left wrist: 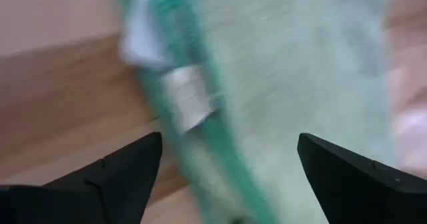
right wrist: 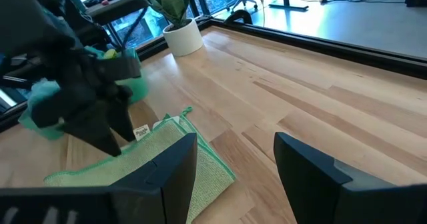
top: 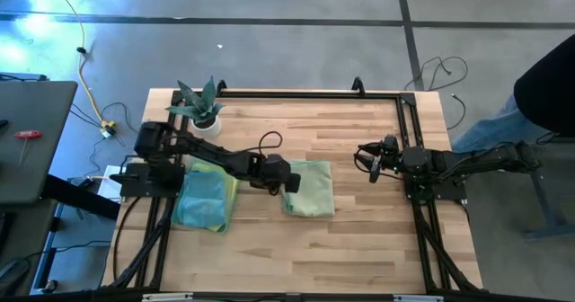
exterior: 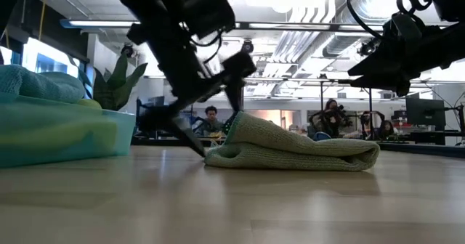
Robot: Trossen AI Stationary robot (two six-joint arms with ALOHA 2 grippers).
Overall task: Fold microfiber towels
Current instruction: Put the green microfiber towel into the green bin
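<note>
We see the left gripper point(top: 295, 183) spread wide, holding nothing, right at the left edge of the folded pale green towel point(top: 311, 188), a soft, nubby oblong with a white tag. In front of that arm sits a stack of towels point(top: 206, 199). The right gripper point(top: 373, 161) hangs open, well apart from it.

A folded towel point(top: 311, 189) lies mid-table, right of the towel stack point(top: 206, 199), plant point(top: 201, 104) behind.
</note>
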